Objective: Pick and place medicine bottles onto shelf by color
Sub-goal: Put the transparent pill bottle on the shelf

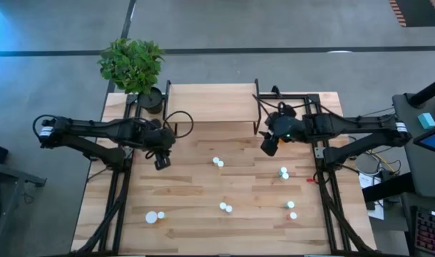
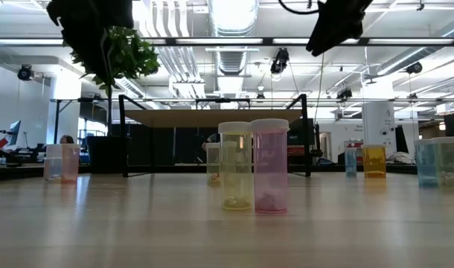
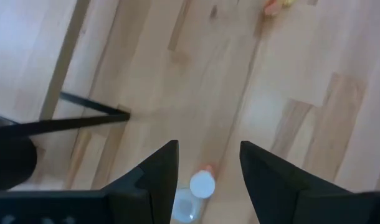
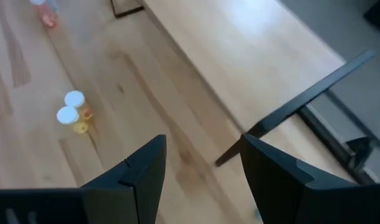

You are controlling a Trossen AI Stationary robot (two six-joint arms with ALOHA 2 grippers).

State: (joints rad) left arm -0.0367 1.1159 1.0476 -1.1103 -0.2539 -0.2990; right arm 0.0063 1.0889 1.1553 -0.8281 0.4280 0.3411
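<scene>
Since my left pincer (image 3: 209, 171) hangs apart and empty, I keep a white-capped bottle (image 3: 202, 185) framed between its fingers for pickup.

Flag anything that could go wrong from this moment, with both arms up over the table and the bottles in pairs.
1. The bottles stand in touching pairs, such as the yellow and pink pair; a finger closing on one could topple its neighbour.
2. The left gripper, fingers open, hangs over a white-capped bottle with a second bottle beside it, so it may catch both.
3. The right gripper, open and empty, hovers near the shelf legs; a descent might clip them.
</scene>
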